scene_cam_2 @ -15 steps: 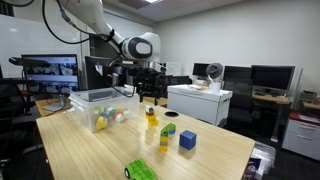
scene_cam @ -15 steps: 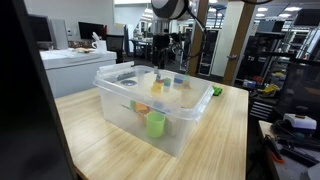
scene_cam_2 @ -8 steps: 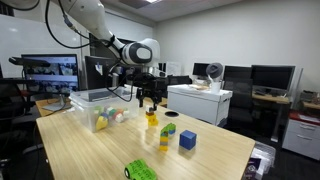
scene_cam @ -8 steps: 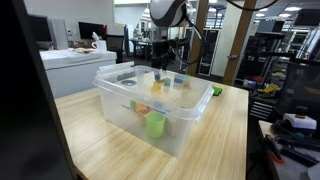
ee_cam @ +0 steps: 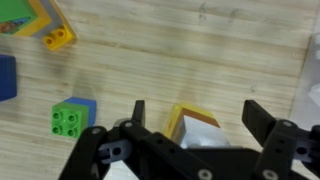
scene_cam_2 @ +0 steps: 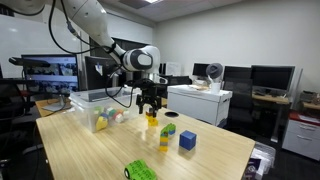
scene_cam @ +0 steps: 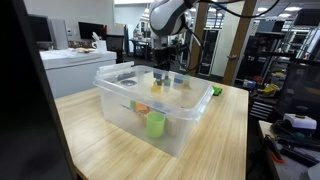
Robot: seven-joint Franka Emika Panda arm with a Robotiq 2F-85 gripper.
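- Your end effector (ee_cam: pixel 197 112) hangs wide open, holding nothing, just outside the bin (scene_cam_2: pixel 90 98) and over the yellow block (ee_cam: pixel 186 121) — in the wrist view the block shows between the jaws.
- That block stands on the desk (scene_cam_2: pixel 100 150), just beside the bin.
- A green block (ee_cam: pixel 67 120) and a blue block (scene_cam_2: pixel 187 140) lie farther from the bin.

Beside bin (scene_cam_2: pixel 92 94), block (scene_cam_2: pixel 151 119) seemingly below gripper (scene_cam_2: pixel 150 107)
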